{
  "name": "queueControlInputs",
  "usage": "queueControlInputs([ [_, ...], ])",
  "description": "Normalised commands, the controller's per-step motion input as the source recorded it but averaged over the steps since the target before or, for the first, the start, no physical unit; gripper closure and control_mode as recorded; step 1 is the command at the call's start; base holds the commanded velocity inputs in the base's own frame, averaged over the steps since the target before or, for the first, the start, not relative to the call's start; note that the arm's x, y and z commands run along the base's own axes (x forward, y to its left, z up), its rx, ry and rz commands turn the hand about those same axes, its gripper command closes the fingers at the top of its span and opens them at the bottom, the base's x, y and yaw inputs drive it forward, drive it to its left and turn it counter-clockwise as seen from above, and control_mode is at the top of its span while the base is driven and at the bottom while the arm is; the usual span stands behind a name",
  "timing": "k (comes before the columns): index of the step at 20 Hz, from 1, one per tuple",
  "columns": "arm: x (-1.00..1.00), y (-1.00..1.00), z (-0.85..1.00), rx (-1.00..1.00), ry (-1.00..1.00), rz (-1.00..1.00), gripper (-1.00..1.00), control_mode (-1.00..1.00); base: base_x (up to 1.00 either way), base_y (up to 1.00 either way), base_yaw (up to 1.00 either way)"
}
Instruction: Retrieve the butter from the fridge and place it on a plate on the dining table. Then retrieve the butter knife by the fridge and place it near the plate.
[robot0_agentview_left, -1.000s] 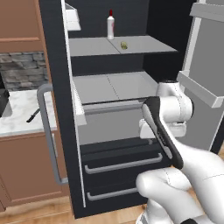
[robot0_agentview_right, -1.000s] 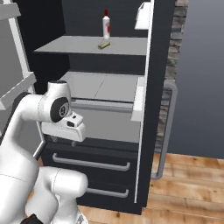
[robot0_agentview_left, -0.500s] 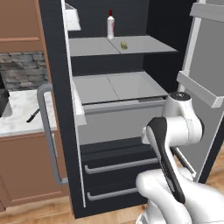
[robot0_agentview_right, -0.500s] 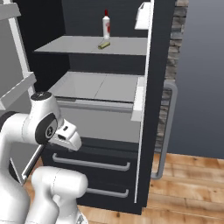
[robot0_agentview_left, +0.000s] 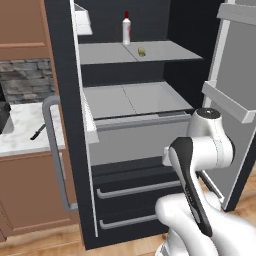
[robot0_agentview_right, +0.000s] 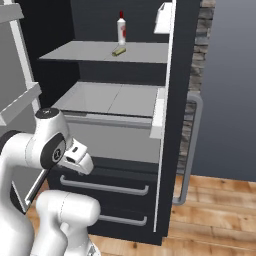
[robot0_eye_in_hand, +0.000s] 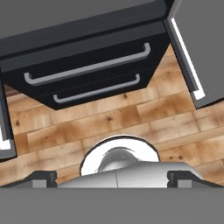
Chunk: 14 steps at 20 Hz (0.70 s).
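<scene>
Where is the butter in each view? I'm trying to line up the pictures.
Left base view: butter on the fridge's upper shelf, top centre.
Right base view: butter on that shelf, upper left of centre.
Hand view: not in it.
Shared landmark: white red-capped bottle behind it.

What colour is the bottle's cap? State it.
Red, on the white bottle; clearest in the left base view.

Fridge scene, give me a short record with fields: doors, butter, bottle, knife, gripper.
fridge doors: both open on the fridge
butter: on the upper shelf, right of the bottle, apart from it
white bottle with red cap: upright on the same shelf
butter knife: on the marble counter left of the fridge
gripper: open, empty, pointing down at the wooden floor
</scene>
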Motion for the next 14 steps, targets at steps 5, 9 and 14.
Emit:
queueControlInputs([
  [5, 0.0, 0.0, 0.0, 0.0, 0.0, 0.0, -1.0, -1.0, 0.0, 0.0, 0.0],
  [9, 0.01, 0.0, 0.0, 0.0, 0.0, -0.02, -1.0, 1.0, 0.09, 0.01, -0.11],
  [14, 0.0, 0.0, 0.0, 0.0, 0.0, 0.0, -1.0, 1.0, 0.16, 0.0, -0.25],
])
